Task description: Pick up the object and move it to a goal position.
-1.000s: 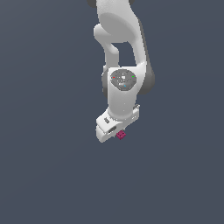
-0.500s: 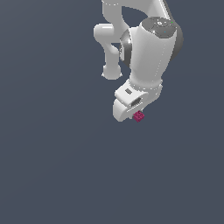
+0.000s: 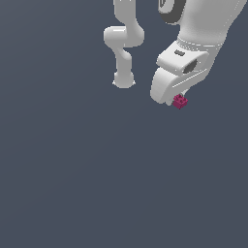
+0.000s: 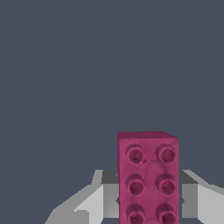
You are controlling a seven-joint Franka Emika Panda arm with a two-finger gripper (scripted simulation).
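Observation:
The object (image 3: 180,101) is a small magenta-pink studded brick, hanging under the white hand of the arm toward the exterior view's upper right. My gripper (image 3: 178,99) is shut on it, and the hand hides most of the fingers. In the wrist view the object (image 4: 147,175) fills the space between two grey fingers (image 4: 107,192), one on each long side, its studded face toward the camera. The brick is held up in the air, with nothing touching it from below.
The arm's white base and lower links (image 3: 123,43) stand in the exterior view's upper middle, left of the hand. Around them is only a plain dark grey-blue surface (image 3: 97,184).
The hand with the brick in it has moved up and toward the exterior view's right, and looks larger now. The grip on the brick has not changed.

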